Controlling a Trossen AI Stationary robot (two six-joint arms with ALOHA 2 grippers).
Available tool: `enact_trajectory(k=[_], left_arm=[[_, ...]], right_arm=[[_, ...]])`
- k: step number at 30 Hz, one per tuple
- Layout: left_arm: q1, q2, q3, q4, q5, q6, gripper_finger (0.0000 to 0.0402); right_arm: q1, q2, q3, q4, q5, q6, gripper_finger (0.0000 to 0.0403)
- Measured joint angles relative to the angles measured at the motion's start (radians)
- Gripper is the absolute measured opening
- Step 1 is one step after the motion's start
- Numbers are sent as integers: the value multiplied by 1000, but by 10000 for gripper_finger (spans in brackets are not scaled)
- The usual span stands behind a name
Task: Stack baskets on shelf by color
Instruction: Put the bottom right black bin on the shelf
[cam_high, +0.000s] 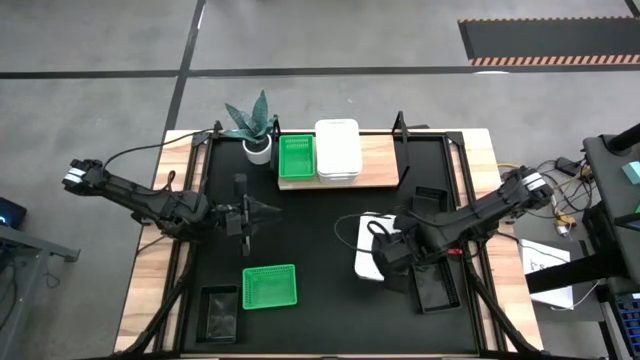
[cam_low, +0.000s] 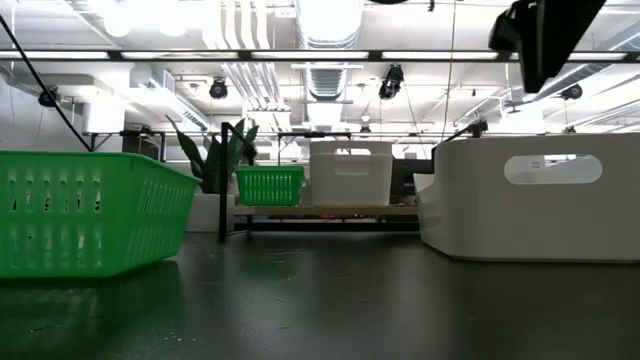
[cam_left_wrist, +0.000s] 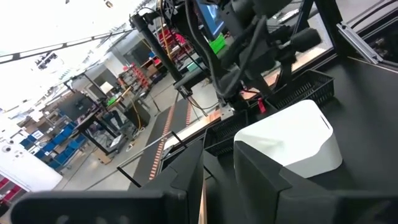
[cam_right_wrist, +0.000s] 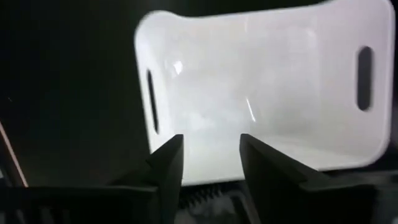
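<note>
While poised over the white basket (cam_high: 366, 246), right gripper (cam_right_wrist: 210, 163) spread, pinching nothing.
Straddles that basket's near rim on the black table (cam_high: 320, 230); left gripper (cam_high: 262, 211) parked well apart, fingers spread apart. Beyond both: shelf (cam_high: 380, 160) bearing a green basket (cam_high: 296, 156) beside stacked white baskets (cam_high: 337, 150). Nearer the left gripper: another green basket (cam_high: 269, 286) and a black basket (cam_high: 219, 312).
</note>
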Motion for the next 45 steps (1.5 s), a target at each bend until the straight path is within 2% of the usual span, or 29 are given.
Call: enact_trajectory(k=[6,10,12,20,24,28,36,45], left_arm=[[0,0,0,0,0,0,74],[0,0,0,0,0,-1,74],[0,0,0,0,0,-1,74],[-1,0,0,1,0,-2,74],[-1,0,0,4,0,-2,74],[-1,0,0,5,0,-3,74],[0,0,0,3,0,-3,74],[0,0,0,0,0,-26,74]], right_arm=[[20,-45,-13,-90,-4,-50,167],[55,-86,-37,-116,-71,53,168],[89,-106,-53,-113,-71,109,167],[353,-113,-109,-69,-71,167,148],[484,-74,-137,-19,-73,252,144],[562,-19,-141,32,-71,323,144],[598,78,-141,89,-71,354,142],[598,138,-180,99,-55,295,121]])
